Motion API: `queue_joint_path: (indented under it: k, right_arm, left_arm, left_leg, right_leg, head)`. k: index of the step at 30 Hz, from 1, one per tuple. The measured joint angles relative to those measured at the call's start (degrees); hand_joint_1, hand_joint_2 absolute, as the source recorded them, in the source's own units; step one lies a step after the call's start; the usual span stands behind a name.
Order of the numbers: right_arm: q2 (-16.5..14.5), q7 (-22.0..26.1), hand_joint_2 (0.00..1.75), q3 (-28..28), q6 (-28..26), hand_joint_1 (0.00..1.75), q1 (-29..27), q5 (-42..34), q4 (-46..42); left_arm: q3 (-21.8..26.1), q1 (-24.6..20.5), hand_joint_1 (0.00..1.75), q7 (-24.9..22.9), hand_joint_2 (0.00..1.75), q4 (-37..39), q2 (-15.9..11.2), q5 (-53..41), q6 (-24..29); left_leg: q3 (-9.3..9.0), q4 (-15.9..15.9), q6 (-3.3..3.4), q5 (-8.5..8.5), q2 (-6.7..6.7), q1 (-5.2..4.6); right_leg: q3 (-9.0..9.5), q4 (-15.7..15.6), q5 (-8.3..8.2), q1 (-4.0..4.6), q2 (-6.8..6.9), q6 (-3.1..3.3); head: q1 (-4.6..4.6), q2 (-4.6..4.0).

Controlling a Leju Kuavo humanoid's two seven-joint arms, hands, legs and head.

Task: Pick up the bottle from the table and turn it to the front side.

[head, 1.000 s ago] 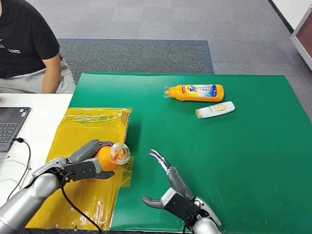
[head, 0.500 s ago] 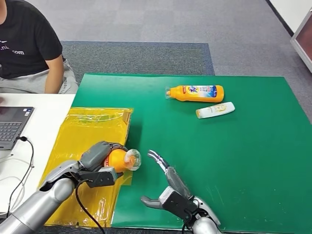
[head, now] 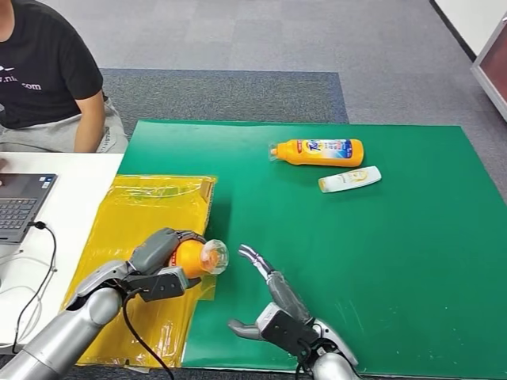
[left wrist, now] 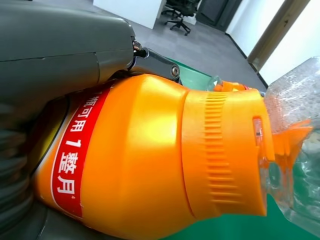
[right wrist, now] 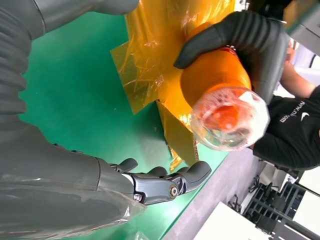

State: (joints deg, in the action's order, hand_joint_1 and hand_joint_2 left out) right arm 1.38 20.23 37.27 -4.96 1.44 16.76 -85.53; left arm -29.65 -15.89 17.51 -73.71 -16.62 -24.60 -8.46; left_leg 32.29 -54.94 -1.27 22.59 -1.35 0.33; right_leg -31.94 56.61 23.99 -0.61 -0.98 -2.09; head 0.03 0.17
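My left hand (head: 157, 263) grips an orange bottle (head: 192, 257) with a clear cap, lying sideways just above the edge of the yellow bag, cap pointing toward my right hand. The left wrist view shows the bottle (left wrist: 151, 155) close up with its red label and ribbed orange collar. In the right wrist view the bottle (right wrist: 219, 90) faces cap-first, with dark fingers (right wrist: 230, 35) of the left hand around its body. My right hand (head: 276, 310) is open on the green mat near the front edge, fingers spread, a short gap from the cap.
A yellow plastic bag (head: 143, 214) lies at the mat's left edge. A second orange bottle (head: 317, 150) and a white tube (head: 349, 179) lie at the far side of the green mat (head: 388, 261). A person (head: 42, 71) sits far left by a laptop (head: 20, 206) and cable.
My left hand has carried the bottle to the right, from over the yellow bag toward the mat and my right hand. The right hand has barely moved.
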Motion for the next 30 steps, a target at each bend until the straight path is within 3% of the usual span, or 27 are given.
queue_joint_path:
  k: [14,30]
  right_arm:
    - [0.0,-0.3,1.75,0.3,-0.2,0.0,0.3,0.9,0.0]
    - [-0.1,-1.7,1.75,1.8,0.8,0.0,1.2,0.0,0.0]
  left_arm:
    - [4.6,-0.5,1.75,-0.5,1.75,3.0,3.4,6.4,-1.2]
    - [6.9,-1.7,1.71,-0.3,1.75,7.2,6.2,6.6,-1.4]
  left_leg:
    - [-0.68,0.0,0.29,0.48,-0.45,-0.39]
    - [-1.54,0.0,0.5,1.05,-0.95,-0.67]
  right_leg:
    - [0.55,0.0,0.69,-0.36,0.42,-0.27]
    - [1.53,0.0,1.46,-0.62,0.95,-0.44]
  head:
    - [0.01,0.0]
    - [0.01,0.0]
